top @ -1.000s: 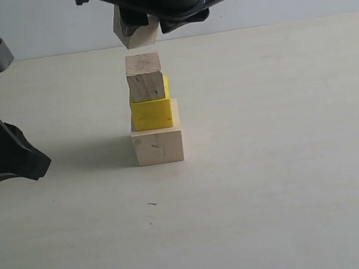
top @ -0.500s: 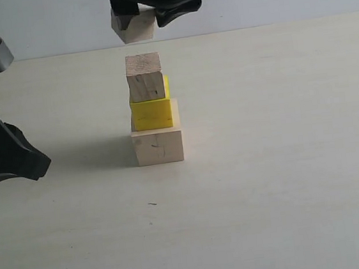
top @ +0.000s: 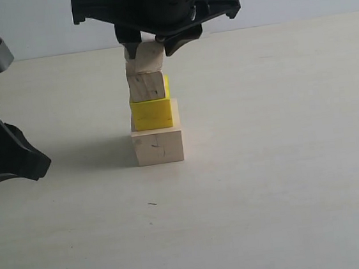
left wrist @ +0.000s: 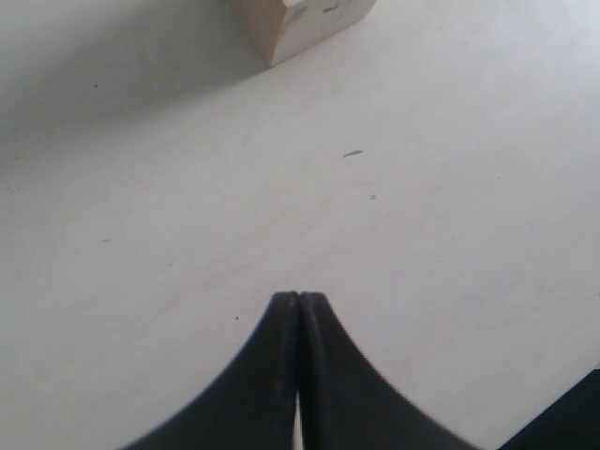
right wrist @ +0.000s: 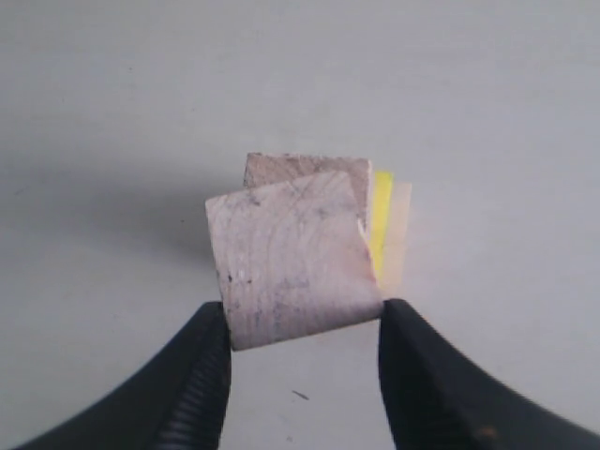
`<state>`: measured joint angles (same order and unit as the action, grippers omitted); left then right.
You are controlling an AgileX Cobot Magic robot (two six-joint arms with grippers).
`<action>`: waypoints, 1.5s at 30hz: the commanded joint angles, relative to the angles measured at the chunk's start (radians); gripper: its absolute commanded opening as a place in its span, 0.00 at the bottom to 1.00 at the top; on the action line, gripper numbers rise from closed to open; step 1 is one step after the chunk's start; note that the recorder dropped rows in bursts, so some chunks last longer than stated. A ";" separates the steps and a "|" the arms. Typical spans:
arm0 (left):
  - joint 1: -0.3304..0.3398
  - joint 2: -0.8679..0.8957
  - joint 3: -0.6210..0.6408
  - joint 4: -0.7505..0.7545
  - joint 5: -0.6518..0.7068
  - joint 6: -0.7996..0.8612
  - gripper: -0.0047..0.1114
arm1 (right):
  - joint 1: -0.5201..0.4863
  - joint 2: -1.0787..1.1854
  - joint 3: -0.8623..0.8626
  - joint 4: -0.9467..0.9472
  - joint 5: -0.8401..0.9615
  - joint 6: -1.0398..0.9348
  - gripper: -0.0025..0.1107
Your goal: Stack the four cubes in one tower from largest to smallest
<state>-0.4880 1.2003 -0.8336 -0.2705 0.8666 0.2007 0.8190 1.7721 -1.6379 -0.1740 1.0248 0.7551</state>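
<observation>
Three cubes stand stacked mid-table: the large pale wooden cube (top: pixel 158 147) at the bottom, the yellow cube (top: pixel 152 113) on it, and a small wooden cube (top: pixel 146 86) on top. My right gripper (top: pixel 152 48) is shut on the smallest wooden cube (top: pixel 145 56), which is tilted and sits at or just touching the top of the stack. From the right wrist, the held cube (right wrist: pixel 292 267) lies between the jaws of the right gripper (right wrist: pixel 302 321), covering most of the cube below (right wrist: pixel 300 166); a yellow sliver (right wrist: pixel 381 225) shows beside it. My left gripper (left wrist: pixel 299 298) is shut and empty.
The left arm (top: pixel 1 153) is held well above the table's left edge, well away from the stack. The left wrist view catches a corner of the large pale cube (left wrist: pixel 305 23). A small dark mark (top: pixel 151 204) lies on the table in front of the stack.
My right gripper has come down with the smallest cube, from well above the stack to the top of the third cube. The left arm has not moved.
</observation>
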 commanded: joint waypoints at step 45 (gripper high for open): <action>0.001 -0.002 0.004 -0.039 0.009 0.006 0.04 | 0.007 0.086 -0.215 -0.050 0.144 -0.026 0.15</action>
<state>-0.4880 1.2003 -0.8336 -0.2964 0.8762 0.2046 0.8229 1.8555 -1.8469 -0.2075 1.1873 0.7250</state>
